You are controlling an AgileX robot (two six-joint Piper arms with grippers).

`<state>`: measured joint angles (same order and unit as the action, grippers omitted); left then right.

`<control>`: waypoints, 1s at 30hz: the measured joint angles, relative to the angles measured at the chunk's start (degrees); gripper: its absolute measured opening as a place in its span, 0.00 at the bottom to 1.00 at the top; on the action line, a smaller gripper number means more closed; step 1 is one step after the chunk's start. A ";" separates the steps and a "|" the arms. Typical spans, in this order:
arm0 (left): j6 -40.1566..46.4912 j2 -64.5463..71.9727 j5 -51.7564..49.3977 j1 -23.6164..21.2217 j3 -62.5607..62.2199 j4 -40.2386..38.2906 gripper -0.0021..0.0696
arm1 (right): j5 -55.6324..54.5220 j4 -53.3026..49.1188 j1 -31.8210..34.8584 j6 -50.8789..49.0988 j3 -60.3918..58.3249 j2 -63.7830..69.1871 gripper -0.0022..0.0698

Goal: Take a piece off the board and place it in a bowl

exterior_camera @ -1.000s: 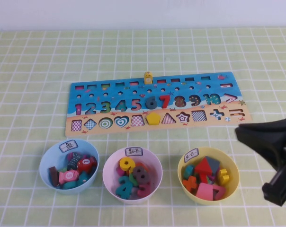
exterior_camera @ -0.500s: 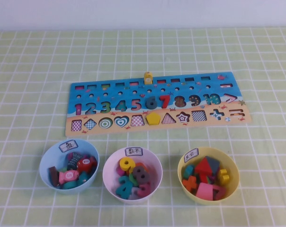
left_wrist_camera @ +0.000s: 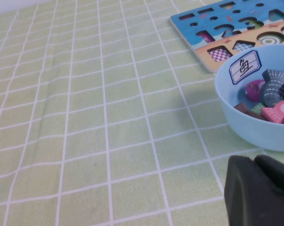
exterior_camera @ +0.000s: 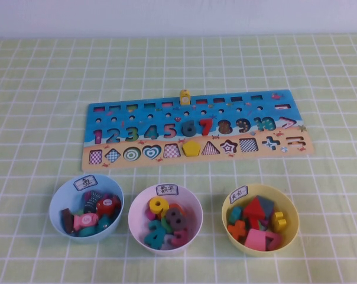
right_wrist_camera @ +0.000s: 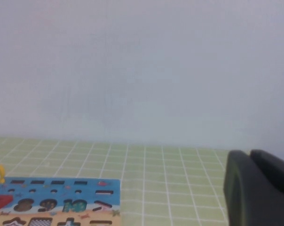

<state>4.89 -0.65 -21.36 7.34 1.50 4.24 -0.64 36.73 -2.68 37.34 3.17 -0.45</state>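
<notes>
Right pincer (right_wrist_camera: 259,188) now withdrawn from high view, raised beside board (exterior_camera: 196,127), grip unreadable. Left pincer (left_wrist_camera: 259,193) parked just beside bowl (exterior_camera: 57,201), grip unreadable. Piece (exterior_camera: 107,205) in bowl; task looks complete.

You see one board (exterior_camera: 196,127), three bowls: pale blue bowl (exterior_camera: 55,204), white bowl (exterior_camera: 134,228), yellow bowl (exterior_camera: 291,234); perhaps one yellow piece (exterior_camera: 184,97) standing.
</notes>
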 joint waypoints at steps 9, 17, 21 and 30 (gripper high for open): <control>0.00 0.00 0.00 0.00 0.00 0.00 0.02 | 7.11 -3.18 0.38 -3.80 -1.81 -0.14 0.01; 0.00 0.00 0.00 0.00 0.00 0.00 0.02 | 15.25 -31.81 0.38 -38.95 -4.61 -0.28 0.01; 0.00 0.00 0.00 0.00 0.00 0.00 0.02 | 20.55 -33.49 0.38 -41.12 -4.61 -0.28 0.01; 0.00 0.00 0.00 0.00 0.00 0.00 0.02 | 21.42 -32.84 0.38 -41.77 -4.61 -0.32 0.01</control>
<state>4.89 -0.65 -21.36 7.34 1.50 4.24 20.78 3.89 -2.30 -4.42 -1.44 -0.77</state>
